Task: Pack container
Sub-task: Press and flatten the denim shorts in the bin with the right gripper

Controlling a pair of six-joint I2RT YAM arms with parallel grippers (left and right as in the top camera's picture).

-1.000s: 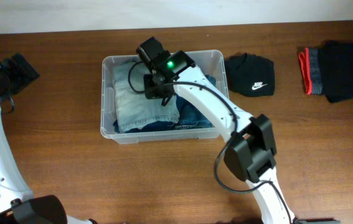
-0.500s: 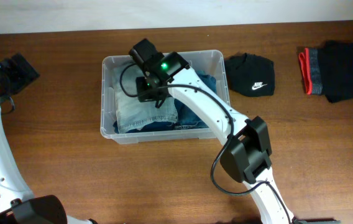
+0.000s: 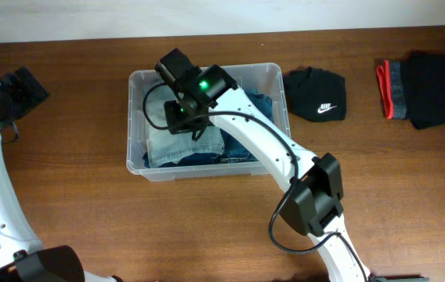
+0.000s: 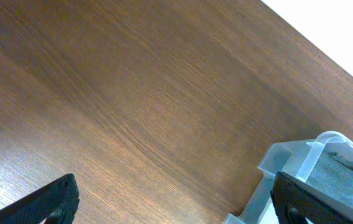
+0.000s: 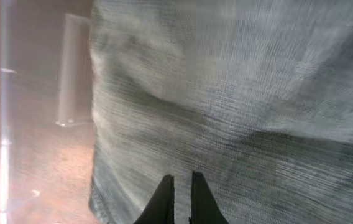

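Note:
The container [image 3: 133, 117] is a clear plastic bin at the table's middle. In it lie folded light-blue jeans [image 3: 183, 147], with darker denim [image 3: 246, 146] beside them on the right. My right gripper [image 3: 177, 119] reaches down into the bin's left half. In the right wrist view its fingers stand shut [image 5: 181, 180] on the jeans [image 5: 238, 93], with cloth pinched between them, and the bin wall [image 5: 40, 93] is at the left. My left gripper [image 4: 176, 208] hangs open over bare wood at the table's far left [image 3: 27, 88], with a corner of the container [image 4: 301, 162] in its view.
A black folded garment with a white Nike logo [image 3: 315, 95] lies just right of the bin. Farther right lies a black garment [image 3: 434, 86] with a red and grey folded piece [image 3: 391, 88] against it. The table's back edge runs close behind the bin.
My right gripper has moved left and slightly to the front across the jeans inside the bin, staying shut. The left arm has not moved.

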